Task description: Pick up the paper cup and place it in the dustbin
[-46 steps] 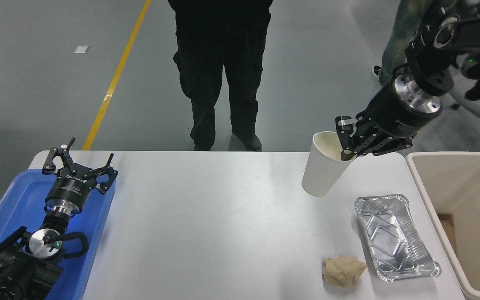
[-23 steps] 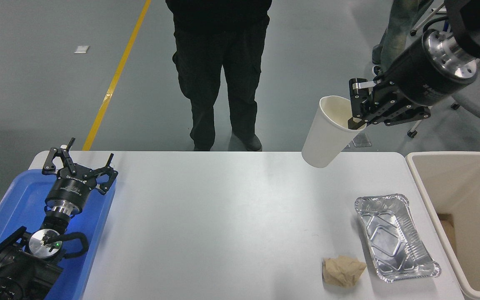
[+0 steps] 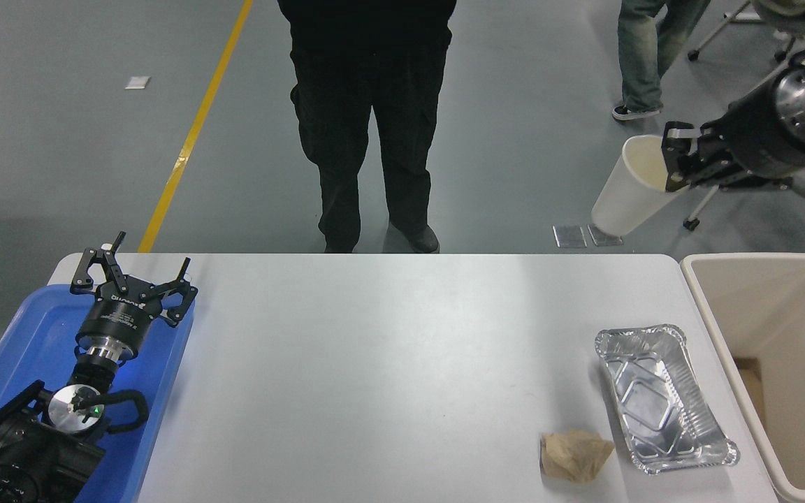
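On your bench point(image 3: 388, 363), the foil tray point(image 3: 664, 398) lies at four o'clock with the paper wad point(image 3: 576, 455) just left of its near end. The dustbin point(image 3: 706, 307) stands at three o'clock, the plastic tray point(image 3: 18, 349) at eight.

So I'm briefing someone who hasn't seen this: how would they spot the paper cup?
Start at the beige dustbin on the table's right, then look up above its far end. The right gripper holds the paper cup tilted in the air by its rim. It is plain white and tapered, unlike the foil tray and brown paper wad lying on the table.
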Motion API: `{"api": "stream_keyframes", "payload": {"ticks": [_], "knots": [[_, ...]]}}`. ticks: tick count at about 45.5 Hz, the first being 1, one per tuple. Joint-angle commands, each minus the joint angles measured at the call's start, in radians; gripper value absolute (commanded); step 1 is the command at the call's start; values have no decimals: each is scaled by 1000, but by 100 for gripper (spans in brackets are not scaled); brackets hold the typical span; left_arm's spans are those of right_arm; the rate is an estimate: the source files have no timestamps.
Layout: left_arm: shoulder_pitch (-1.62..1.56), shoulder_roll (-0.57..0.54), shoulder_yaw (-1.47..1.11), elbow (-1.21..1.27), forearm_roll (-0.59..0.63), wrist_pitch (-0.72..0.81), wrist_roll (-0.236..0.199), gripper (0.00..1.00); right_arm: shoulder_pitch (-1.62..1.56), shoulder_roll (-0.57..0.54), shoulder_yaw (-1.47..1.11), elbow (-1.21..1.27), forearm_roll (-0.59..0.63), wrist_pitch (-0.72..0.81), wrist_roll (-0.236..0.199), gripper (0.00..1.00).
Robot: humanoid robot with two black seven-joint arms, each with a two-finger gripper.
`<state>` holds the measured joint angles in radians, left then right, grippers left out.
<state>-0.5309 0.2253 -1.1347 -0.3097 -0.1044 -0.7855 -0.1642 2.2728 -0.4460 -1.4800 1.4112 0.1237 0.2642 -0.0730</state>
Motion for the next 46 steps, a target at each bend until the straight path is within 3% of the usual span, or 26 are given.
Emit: {"api": "stream_keyframes", "payload": {"ticks": [1,8,25,46], "knots": [[0,0,0,0,0,0,0,99,-217,-108,-75,-118,1,-207,-1,0],[0,0,0,0,0,0,0,99,-398,-210,-13,-277,-1,-217,2,0],[0,0,0,0,0,0,0,99,-1050,-250,351,-774,1,-223,7,0],[0,0,-2,0,0,0,-1,99,-1515,-96,679,-1265,-21,-218,2,0]]}}
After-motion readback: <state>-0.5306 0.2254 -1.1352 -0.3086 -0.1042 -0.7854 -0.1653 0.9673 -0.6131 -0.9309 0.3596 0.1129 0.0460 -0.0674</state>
